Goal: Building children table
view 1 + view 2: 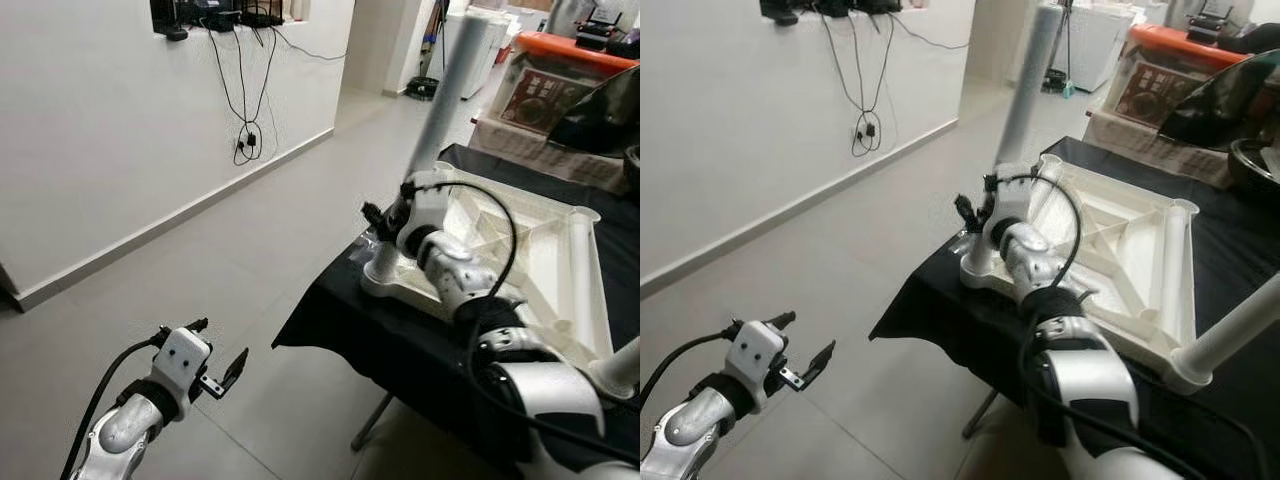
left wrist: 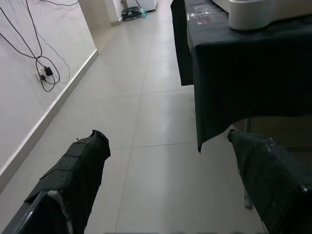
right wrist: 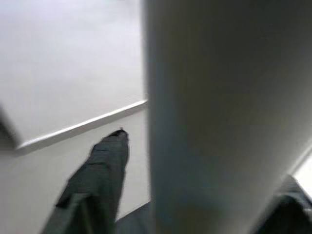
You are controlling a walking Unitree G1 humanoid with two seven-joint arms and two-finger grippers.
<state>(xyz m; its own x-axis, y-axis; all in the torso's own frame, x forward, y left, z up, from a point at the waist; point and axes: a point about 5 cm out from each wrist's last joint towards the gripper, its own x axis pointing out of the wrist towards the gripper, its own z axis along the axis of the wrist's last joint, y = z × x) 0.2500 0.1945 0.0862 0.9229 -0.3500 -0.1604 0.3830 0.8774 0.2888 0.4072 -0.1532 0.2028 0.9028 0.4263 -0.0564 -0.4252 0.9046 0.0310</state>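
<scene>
Here the white children's table top [image 1: 520,250] lies upside down on the black-draped tabletop [image 1: 400,340], its near-left corner at the tabletop's edge. The right claw [image 1: 385,222] is open around the upright white leg [image 1: 445,85] standing in that corner socket. The left claw [image 1: 222,372] hovers over the tiled floor [image 1: 250,260], fingers [image 2: 73,170] apart.
</scene>
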